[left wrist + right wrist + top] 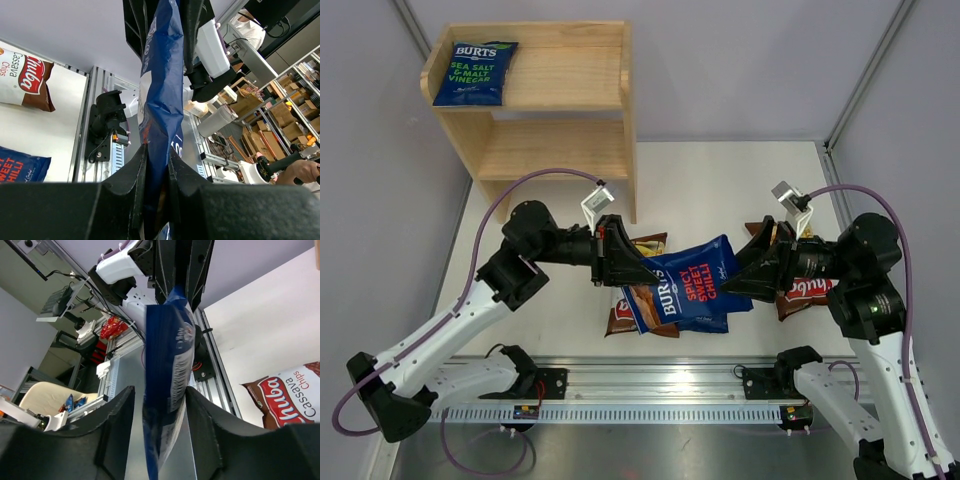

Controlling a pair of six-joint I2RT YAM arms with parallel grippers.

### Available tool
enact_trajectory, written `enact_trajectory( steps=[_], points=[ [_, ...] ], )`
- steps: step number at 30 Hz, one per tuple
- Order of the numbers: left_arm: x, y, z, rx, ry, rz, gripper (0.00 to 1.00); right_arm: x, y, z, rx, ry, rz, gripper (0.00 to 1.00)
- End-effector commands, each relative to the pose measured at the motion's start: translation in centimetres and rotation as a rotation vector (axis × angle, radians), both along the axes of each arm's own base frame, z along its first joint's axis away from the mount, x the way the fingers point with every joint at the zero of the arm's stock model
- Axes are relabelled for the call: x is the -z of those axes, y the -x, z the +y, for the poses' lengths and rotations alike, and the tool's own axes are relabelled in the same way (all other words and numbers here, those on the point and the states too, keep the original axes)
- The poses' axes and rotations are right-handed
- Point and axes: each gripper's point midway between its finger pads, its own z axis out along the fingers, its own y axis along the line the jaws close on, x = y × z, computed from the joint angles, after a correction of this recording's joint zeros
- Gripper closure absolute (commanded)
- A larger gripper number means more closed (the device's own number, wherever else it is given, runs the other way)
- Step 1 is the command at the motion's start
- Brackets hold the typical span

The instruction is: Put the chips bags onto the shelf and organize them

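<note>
A dark blue red-lettered Burts bag hangs above the table between both grippers. My left gripper is shut on its left edge, as the left wrist view shows on the bag. My right gripper stands open around its right end; in the right wrist view the bag hangs between spread jaws. A second blue Burts bag lies beneath. A Chuba bag lies at the right, another under the held bag. The green-lettered Burts bag lies on the shelf's top tier, left.
The shelf stands at the back left of the white table; its lower tier holds nothing. The aluminium rail with the arm bases runs along the near edge. Grey walls close in the sides.
</note>
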Motion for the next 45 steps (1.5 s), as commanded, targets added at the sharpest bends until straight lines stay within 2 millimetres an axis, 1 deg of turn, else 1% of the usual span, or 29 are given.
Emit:
enact_trajectory(
  steps=[1,3,4,6,7,8,9,10,12,15,16,19,20,21,23,24,25,26,27,28,32,35,36,37,39,40,42,43,45],
  points=[
    [-2.6,0.5,0.3,0.016,0.041,-0.057,1.0,0.0,-0.1,0.2,-0.013,0.006,-0.005,0.49],
    [-3.0,0.6,0.4,0.021,0.04,-0.066,1.0,-0.2,-0.4,0.2,0.011,0.013,-0.021,0.54],
    [-2.9,0.6,0.4,0.022,0.032,-0.067,1.0,-0.1,-0.5,0.1,0.02,0.022,-0.026,0.58],
    [-3.1,0.7,0.5,0.028,0.029,-0.07,1.0,-0.7,-0.4,0.0,0.034,0.02,-0.051,0.64],
    [-3.3,0.8,0.6,0.029,0.029,-0.072,1.0,-0.8,-0.3,0.0,0.033,0.019,-0.053,0.68],
    [-3.2,0.7,0.7,0.024,0.025,-0.076,1.0,-1.0,-0.2,0.0,0.03,0.016,-0.062,0.79],
    [-3.3,0.7,0.7,0.018,0.026,-0.08,0.99,-1.3,0.0,0.0,0.028,0.009,-0.057,0.82],
    [-3.7,0.7,0.9,0.015,0.036,-0.096,0.95,-1.5,0.2,0.0,0.022,0.002,-0.056,0.88],
    [-3.5,0.7,1.1,0.008,0.02,-0.086,0.91,-2.0,0.4,0.0,0.019,-0.02,-0.069,0.98],
    [-3.9,0.7,1.4,-0.004,0.025,-0.099,0.81,-2.8,0.8,-0.1,0.009,-0.042,-0.088,1.0],
    [-4.0,0.8,1.5,-0.006,0.026,-0.103,0.64,-3.0,1.0,-0.1,0.006,-0.046,-0.091,1.0],
    [-4.5,0.8,1.8,-0.03,0.055,-0.13,0.35,-4.0,1.4,-0.2,0.007,-0.074,-0.132,1.0],
    [-4.5,0.8,1.9,-0.036,0.063,-0.126,0.22,-4.3,1.5,-0.2,0.013,-0.082,-0.139,1.0],
    [-4.3,0.8,2.0,-0.051,0.079,-0.133,0.16,-4.6,1.6,-0.2,0.015,-0.09,-0.133,1.0],
    [-4.8,0.9,2.3,-0.071,0.125,-0.147,0.08,-5.2,1.6,-0.3,0.033,-0.108,-0.152,1.0],
    [-4.4,0.9,2.4,-0.087,0.138,-0.14,0.07,-5.4,1.7,-0.3,0.039,-0.116,-0.151,1.0],
    [-4.9,1.0,2.5,-0.09,0.174,-0.146,0.07,-5.6,1.7,-0.3,0.041,-0.126,-0.16,1.0],
    [-4.9,1.1,2.6,-0.094,0.189,-0.145,0.07,-5.9,1.7,-0.3,0.037,-0.139,-0.182,1.0],
    [-4.4,0.9,2.6,-0.108,0.195,-0.133,0.07,-6.0,1.9,-0.3,0.031,-0.147,-0.166,1.0],
    [-4.5,0.8,2.6,-0.115,0.206,-0.13,0.07,-6.3,1.8,-0.3,0.03,-0.157,-0.183,1.0],
    [-3.8,0.5,2.2,-0.136,0.225,-0.104,0.07,-7.0,2.1,-0.3,0.013,-0.183,-0.201,1.0],
    [-3.8,0.3,1.7,-0.155,0.251,-0.095,0.07,-7.8,2.5,-0.3,-0.016,-0.208,-0.215,1.0],
    [-3.9,0.3,1.7,-0.157,0.264,-0.095,0.07,-7.9,2.6,-0.3,-0.024,-0.213,-0.197,1.0],
    [-4.7,0.6,1.8,-0.152,0.307,-0.105,0.07,-8.2,2.8,-0.3,-0.028,-0.224,-0.222,1.0],
    [-4.6,1.1,1.5,-0.139,0.338,-0.098,0.07,-8.3,2.8,-0.3,-0.039,-0.233,-0.203,1.0],
    [-5.3,1.7,1.5,-0.12,0.372,-0.105,0.12,-8.5,2.8,-0.3,-0.042,-0.237,-0.213,1.0],
    [-5.5,1.9,1.2,-0.111,0.393,-0.101,0.18,-8.4,2.6,-0.2,-0.046,-0.242,-0.203,1.0],
    [-6.2,2.5,1.2,-0.092,0.428,-0.111,0.2,-8.4,2.6,-0.2,-0.047,-0.243,-0.205,1.0],
    [-6.6,2.5,0.8,-0.087,0.441,-0.107,0.23,-8.1,2.1,-0.1,-0.044,-0.24,-0.193,1.0]
  ],
)
